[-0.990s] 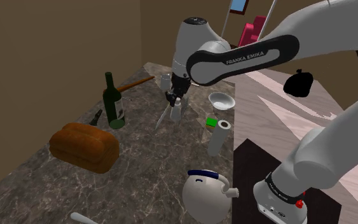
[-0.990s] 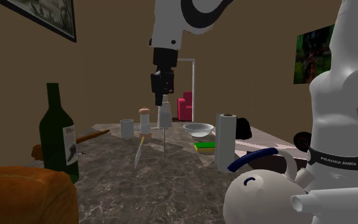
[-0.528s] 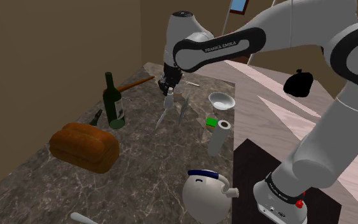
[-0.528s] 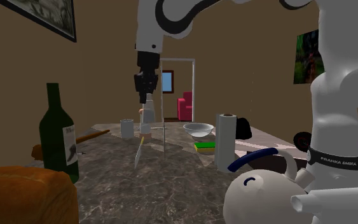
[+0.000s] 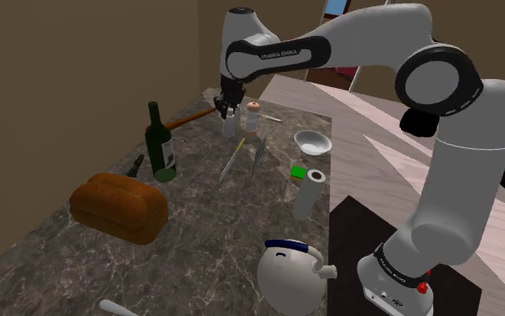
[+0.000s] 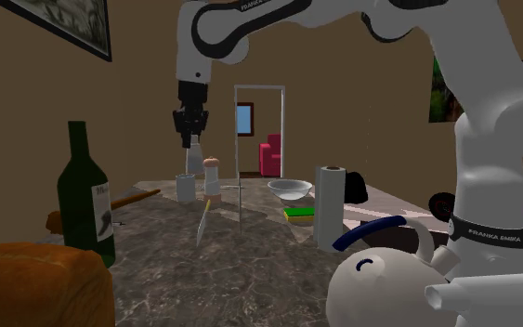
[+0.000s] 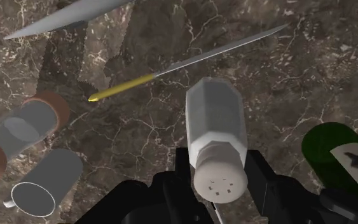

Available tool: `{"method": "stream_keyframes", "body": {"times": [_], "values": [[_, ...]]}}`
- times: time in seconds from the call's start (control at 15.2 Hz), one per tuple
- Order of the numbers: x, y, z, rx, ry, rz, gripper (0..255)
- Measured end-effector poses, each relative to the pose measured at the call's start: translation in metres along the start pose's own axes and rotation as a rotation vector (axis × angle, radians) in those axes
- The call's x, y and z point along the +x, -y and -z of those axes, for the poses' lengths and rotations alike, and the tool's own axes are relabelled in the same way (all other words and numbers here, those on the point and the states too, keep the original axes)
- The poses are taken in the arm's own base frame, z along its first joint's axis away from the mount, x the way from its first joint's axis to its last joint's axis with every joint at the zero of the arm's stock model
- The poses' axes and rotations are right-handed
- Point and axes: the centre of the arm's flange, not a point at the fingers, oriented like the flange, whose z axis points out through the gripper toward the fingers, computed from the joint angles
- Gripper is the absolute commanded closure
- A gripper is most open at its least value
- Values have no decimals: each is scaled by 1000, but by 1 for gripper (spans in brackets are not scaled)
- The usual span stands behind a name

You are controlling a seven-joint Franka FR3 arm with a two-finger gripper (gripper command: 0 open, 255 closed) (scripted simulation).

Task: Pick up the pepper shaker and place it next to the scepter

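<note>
Jaws are pinching the white pepper shaker (image 7: 217,137) just under its holed cap, so it hangs upright, clear of the counter (image 7: 139,146) out near the far end. My guess is the height is there to clear the grey cup (image 7: 44,184) and the brown-capped shaker (image 7: 18,130) below. The yellow-handled knife (image 7: 190,60) lies flat a bit nearer.

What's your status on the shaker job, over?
Gripper shut on pale shaker, held above the marble top. Knife lies flat below. Brown-capped shaker and grey cup stand close by.
</note>
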Motion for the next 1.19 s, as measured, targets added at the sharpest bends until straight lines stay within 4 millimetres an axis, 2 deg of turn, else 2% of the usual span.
{"method": "stream_keyframes", "body": {"times": [0.4, 0.53, 1.19], "values": [[71, -33, -15, 0, 0, 0, 255], [86, -42, -18, 0, 0, 0, 255], [84, -39, -69, 0, 1, 0, 255]]}}
